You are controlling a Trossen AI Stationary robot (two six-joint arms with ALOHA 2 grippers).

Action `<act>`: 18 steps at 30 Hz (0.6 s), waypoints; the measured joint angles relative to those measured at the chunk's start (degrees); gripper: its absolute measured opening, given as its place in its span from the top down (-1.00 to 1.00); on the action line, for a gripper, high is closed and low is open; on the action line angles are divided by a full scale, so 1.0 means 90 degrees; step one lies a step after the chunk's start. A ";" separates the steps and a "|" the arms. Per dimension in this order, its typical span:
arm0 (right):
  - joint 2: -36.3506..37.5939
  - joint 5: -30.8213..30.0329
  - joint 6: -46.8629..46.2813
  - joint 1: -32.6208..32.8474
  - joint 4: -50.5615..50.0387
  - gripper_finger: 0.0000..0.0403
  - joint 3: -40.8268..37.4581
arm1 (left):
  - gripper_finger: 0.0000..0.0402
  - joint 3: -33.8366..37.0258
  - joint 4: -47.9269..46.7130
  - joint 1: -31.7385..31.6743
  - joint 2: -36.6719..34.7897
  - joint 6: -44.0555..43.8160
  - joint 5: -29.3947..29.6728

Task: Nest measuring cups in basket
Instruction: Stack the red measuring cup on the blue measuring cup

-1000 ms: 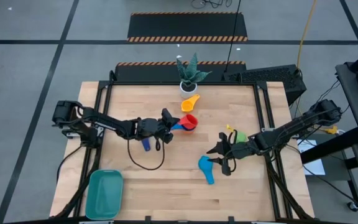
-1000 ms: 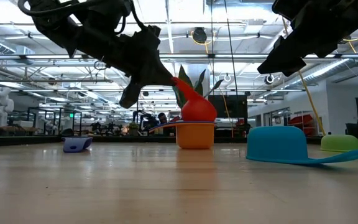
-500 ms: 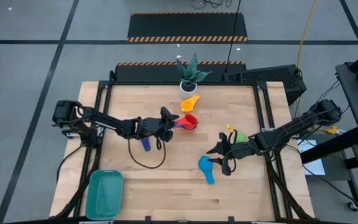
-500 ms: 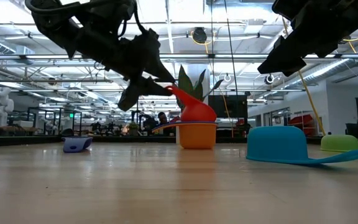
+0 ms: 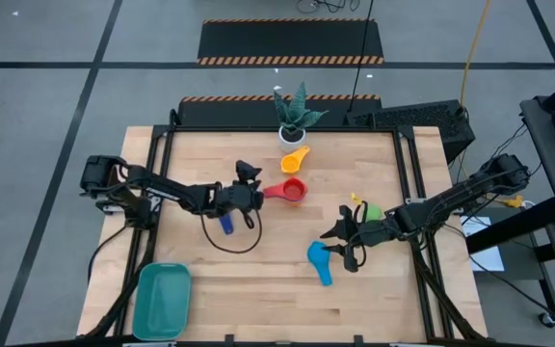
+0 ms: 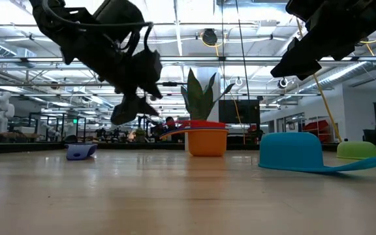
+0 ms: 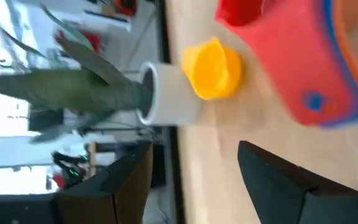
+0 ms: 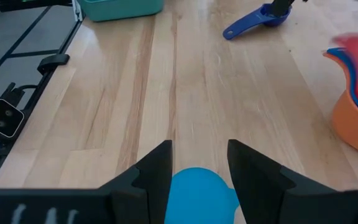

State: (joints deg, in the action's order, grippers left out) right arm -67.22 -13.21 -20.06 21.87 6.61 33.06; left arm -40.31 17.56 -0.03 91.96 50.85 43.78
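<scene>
- The left claw hung with its fingers apart, holding nothing; the red cup sat just beyond it.
- The right claw was spread over the light blue cup, perhaps not touching it.
- The basket lay far from both.

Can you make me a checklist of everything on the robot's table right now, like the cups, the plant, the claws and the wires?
Surface: wooden table, flat.
Job's things: red cup sits nested in an orange cup; a yellow cup by the plant; navy cup, light blue cup and green cup lie loose; teal basket holds no cups.
Clutter: potted plant at the far edge.
Grippers: left gripper open, beside the red cup; right gripper open over the light blue cup.
Cables: black cable looping under the left arm.
Surroundings: grey floor, striped mats.
</scene>
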 joint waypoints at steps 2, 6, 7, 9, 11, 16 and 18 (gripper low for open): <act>0.0000 0.0000 0.0020 0.0000 0.0002 0.26 0.0000 | -0.19 0.0000 -0.0283 0.0000 0.0000 -0.0301 0.0093; 0.0000 0.0000 0.0023 0.0000 0.0001 0.26 0.0000 | -0.19 -0.0001 -0.0499 0.0024 -0.0019 -0.0911 0.0409; 0.0000 0.0000 0.0023 0.0000 0.0002 0.26 0.0000 | -0.19 0.0001 -0.0607 0.0054 -0.0087 -0.1047 0.0417; 0.0000 0.0000 0.0023 0.0000 0.0000 0.26 0.0000 | -0.19 -0.0036 -0.0709 0.0159 -0.0232 -0.1314 0.0450; -0.0002 0.0002 0.0068 0.0000 0.0003 0.26 0.0000 | -0.19 -0.0086 -0.0777 0.0289 -0.0410 -0.1644 0.0420; -0.0002 -0.0008 0.0208 0.0000 0.0032 0.26 -0.0002 | -0.19 -0.0092 -0.0826 0.0424 -0.0992 -0.3058 -0.0122; -0.0002 -0.0010 0.0259 0.0000 0.0052 0.26 0.0000 | -0.19 -0.0095 -0.0751 0.0300 -0.1176 -0.3961 -0.0507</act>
State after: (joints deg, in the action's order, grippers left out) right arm -67.24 -13.30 -17.73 21.87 7.08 33.06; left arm -41.16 10.80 2.67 81.38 15.20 39.22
